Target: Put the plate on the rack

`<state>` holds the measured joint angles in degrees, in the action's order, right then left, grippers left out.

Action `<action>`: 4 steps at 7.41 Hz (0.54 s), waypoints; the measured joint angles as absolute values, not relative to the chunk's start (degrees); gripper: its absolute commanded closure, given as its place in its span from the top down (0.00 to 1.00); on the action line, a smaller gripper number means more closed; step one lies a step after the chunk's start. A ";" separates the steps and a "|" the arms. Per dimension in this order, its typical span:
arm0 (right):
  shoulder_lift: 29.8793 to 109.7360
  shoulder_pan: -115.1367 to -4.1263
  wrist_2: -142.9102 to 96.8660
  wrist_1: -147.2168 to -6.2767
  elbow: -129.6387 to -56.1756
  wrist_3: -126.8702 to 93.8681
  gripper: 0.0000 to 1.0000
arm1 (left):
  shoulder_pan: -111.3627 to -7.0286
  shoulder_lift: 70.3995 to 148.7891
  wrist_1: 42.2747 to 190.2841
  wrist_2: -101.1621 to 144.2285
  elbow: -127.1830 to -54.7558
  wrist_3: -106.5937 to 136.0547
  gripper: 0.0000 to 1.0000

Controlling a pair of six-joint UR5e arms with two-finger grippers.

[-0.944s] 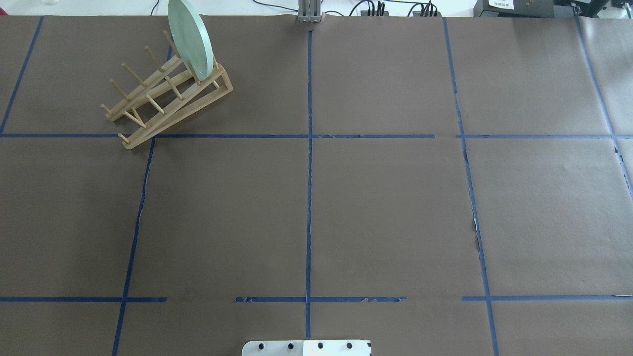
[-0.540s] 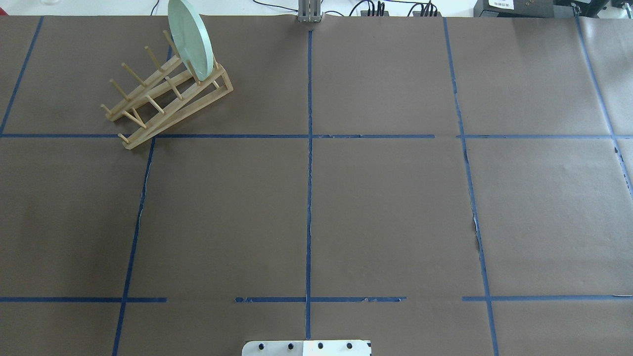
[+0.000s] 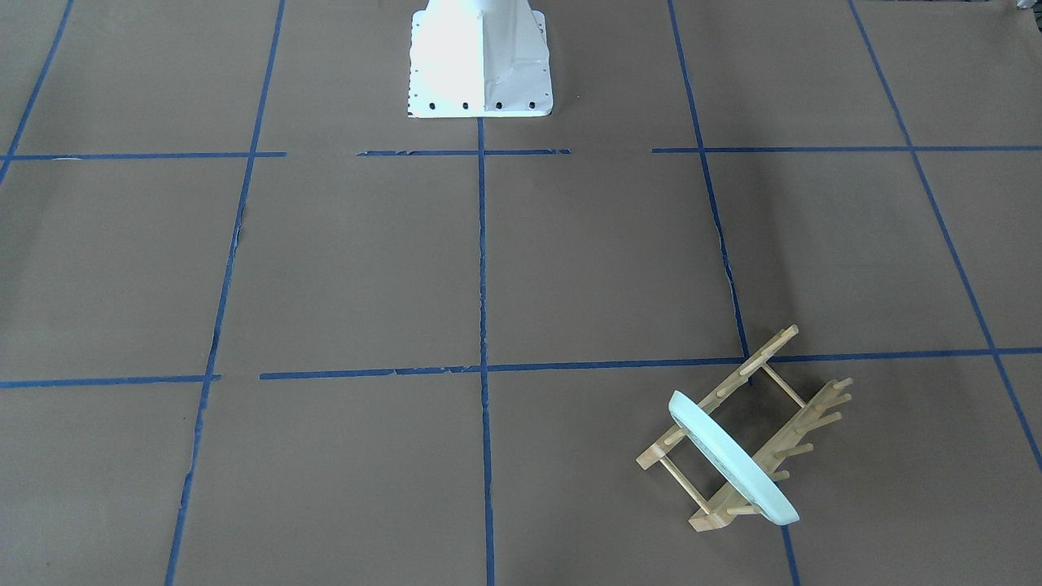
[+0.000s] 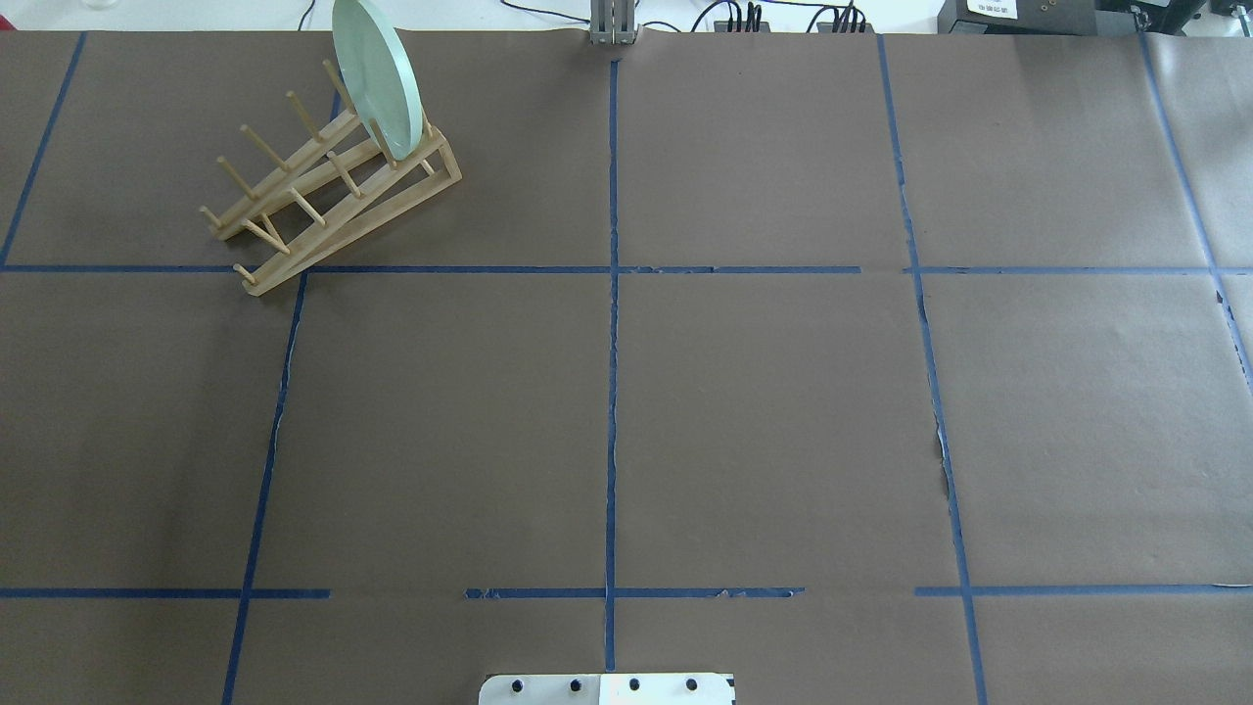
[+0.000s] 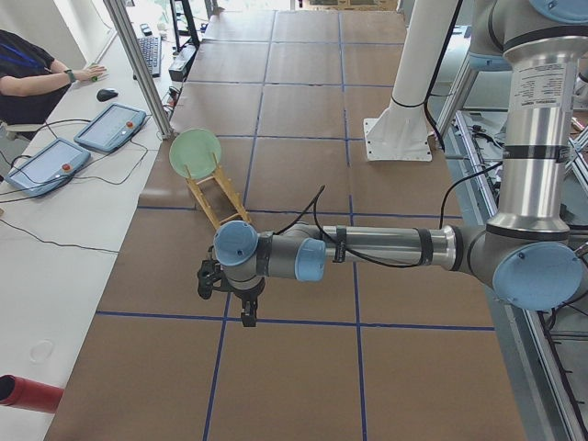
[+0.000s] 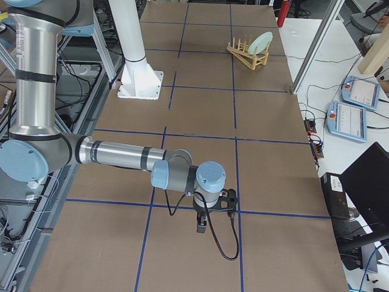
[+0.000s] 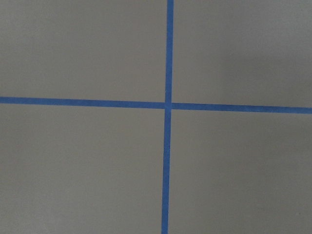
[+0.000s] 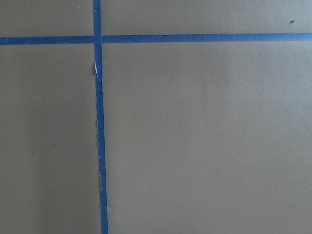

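Overhead exterior: the plate (image 4: pixel 377 78) stands on edge in the end slot of the rack (image 4: pixel 333 211), braced there, needing no hold; the left gripper (image 5: pixel 246 317) and right gripper (image 6: pixel 202 226) hang well apart from the rack; how wide either stands, I cannot tell.

Plate (image 4: pixel 377 73) mint, perhaps ringed; rack (image 4: pixel 352 235) pale wood (tape (image 4: pixel 612 392) blue).

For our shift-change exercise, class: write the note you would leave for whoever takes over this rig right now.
Left tool: hangs over the bare table, well away from the rack; open or shut cannot be told.
Right tool: the same, near the table's other end.
Plate: stands on edge between the pegs at one end of the rack; nothing holds it.
Done: the plate is on the rack.
Left: nothing visible.
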<state>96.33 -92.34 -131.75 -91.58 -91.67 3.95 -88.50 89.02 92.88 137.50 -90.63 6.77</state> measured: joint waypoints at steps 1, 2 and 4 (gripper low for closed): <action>96.33 -92.32 -131.75 -91.58 -91.67 3.96 1.00 | -89.25 89.02 89.99 137.38 -91.08 6.75 1.00; 96.33 -92.31 -131.75 -91.58 -91.67 3.95 1.00 | -90.16 89.14 87.23 137.18 -92.17 6.71 1.00; 96.33 -92.29 -131.75 -91.58 -91.67 3.95 1.00 | -91.09 88.62 85.30 137.02 -94.45 5.83 1.00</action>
<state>96.33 -92.29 -131.75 -91.58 -91.67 3.95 -91.09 88.62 85.30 137.02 -94.45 5.83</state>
